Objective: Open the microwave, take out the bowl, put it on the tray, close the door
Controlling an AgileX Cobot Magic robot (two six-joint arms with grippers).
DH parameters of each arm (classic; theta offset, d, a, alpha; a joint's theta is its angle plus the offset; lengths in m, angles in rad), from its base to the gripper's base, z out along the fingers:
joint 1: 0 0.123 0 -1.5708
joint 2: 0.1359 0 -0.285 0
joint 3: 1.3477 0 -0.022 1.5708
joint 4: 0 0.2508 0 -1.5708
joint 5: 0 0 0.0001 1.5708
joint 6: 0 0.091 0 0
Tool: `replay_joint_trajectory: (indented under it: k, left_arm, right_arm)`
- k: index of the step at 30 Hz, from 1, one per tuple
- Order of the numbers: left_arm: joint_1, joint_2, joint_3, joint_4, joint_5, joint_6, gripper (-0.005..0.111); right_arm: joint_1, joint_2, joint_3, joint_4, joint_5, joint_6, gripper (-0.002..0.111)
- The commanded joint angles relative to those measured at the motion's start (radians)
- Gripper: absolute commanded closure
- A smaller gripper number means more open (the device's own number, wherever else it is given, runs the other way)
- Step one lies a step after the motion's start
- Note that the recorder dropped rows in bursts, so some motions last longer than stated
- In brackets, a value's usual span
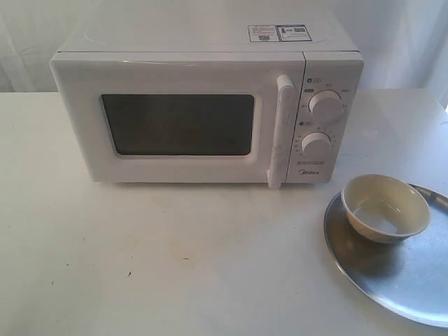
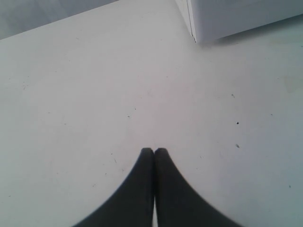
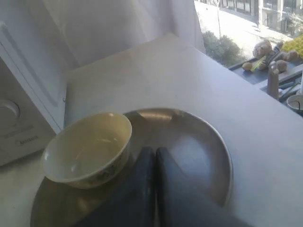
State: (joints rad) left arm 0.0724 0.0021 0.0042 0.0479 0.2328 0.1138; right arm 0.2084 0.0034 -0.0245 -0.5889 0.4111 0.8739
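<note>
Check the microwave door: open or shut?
Shut. The door sits flush with the microwave front, its handle beside the dials, and no interior shows.

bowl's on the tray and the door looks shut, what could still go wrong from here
1. The right gripper, shut, is well clear of the bowl, but a low move back over the tray might clip the bowl.
2. The bowl sits off-centre, near the tray's rim on the microwave side, so a nudge could tip it onto the table.
3. The door looks flush, but whether it has latched cannot be told.
</note>
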Motion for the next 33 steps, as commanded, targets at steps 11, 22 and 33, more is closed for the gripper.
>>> replay_joint_trajectory:
  k: [11,22,33]
  left_arm:
    - [-0.004,-0.002,-0.004,-0.003,0.0,-0.005,0.107]
    - [-0.004,-0.002,-0.004,-0.003,0.0,-0.005,0.107]
    - [-0.004,-0.002,-0.004,-0.003,0.0,-0.005,0.107]
  right_arm:
    - [-0.009,-0.003,0.024,0.012,-0.102,-0.115,0.108]
    - [-0.009,-0.003,0.024,0.227,-0.11,-0.686,0.108]
    - [-0.009,-0.003,0.024,0.401,-0.102,-0.957,0.108]
